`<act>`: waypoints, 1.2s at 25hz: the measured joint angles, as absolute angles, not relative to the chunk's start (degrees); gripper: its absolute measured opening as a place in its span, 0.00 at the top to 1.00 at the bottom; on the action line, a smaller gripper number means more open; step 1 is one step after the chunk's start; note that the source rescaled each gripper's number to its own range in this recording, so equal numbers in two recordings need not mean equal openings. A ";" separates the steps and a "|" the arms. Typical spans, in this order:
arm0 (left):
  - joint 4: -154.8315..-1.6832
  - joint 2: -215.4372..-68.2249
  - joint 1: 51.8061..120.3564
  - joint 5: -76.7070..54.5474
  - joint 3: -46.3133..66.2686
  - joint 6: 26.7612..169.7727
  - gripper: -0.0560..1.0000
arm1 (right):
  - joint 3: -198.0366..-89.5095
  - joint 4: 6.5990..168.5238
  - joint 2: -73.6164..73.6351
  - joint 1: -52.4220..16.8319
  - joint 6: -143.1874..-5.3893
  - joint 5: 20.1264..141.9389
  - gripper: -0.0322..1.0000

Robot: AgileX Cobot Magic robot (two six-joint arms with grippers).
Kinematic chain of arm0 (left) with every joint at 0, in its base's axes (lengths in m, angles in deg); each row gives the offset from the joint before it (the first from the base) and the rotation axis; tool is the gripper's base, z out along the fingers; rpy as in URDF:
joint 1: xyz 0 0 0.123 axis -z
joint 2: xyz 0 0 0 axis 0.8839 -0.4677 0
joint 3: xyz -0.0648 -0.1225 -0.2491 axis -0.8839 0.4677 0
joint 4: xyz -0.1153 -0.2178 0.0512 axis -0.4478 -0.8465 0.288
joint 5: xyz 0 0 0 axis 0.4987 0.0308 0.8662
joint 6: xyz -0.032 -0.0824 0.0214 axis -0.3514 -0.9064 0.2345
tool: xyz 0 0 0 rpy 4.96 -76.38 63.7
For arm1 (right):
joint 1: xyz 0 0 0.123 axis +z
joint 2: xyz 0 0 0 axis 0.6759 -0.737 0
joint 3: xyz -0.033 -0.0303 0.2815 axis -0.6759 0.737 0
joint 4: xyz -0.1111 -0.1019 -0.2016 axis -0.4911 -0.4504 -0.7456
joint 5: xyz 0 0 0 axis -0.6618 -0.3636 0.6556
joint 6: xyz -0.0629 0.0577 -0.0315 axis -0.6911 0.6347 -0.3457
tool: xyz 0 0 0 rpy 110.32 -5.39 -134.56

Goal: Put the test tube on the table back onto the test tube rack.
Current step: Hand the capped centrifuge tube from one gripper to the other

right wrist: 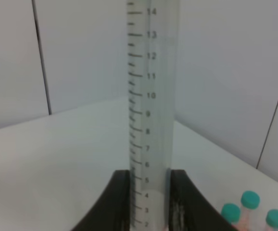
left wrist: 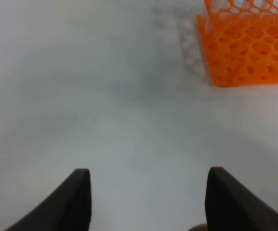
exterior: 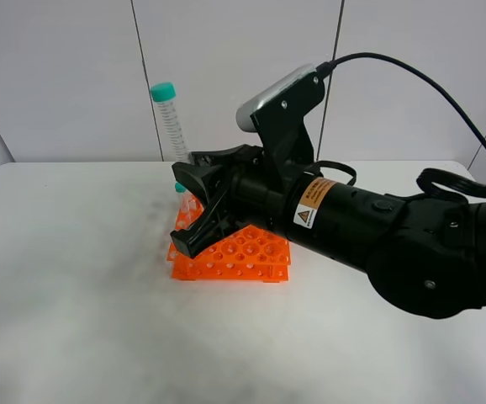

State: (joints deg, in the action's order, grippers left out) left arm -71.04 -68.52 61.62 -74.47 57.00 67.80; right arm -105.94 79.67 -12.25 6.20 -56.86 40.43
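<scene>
- The right gripper is clamped on the test tube, which stands upright with its teal cap on top, in the upper centre-left of the overhead view.
- The orange test tube rack sits mid-frame on the white table, just below that gripper.
- The left gripper has its jaws spread wide over bare table near the rack.

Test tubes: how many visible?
4. One test tube upright in the right gripper; three teal-capped ones apparently standing in the test tube rack. More may hide behind the arm.
</scene>
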 joint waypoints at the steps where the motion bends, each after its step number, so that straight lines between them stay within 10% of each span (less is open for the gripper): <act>1: -71.04 -68.52 61.62 -74.47 57.00 67.80 0.00 | -105.81 79.97 -12.25 6.20 -57.06 40.43 0.97; 30: -73.59 -71.20 61.62 -71.15 53.67 67.85 0.02 | -98.35 87.09 -12.19 4.39 -64.44 34.52 0.97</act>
State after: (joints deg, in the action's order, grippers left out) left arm -73.59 -71.20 61.62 -71.15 53.67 67.85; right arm -98.35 87.09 -12.19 4.39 -64.44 34.52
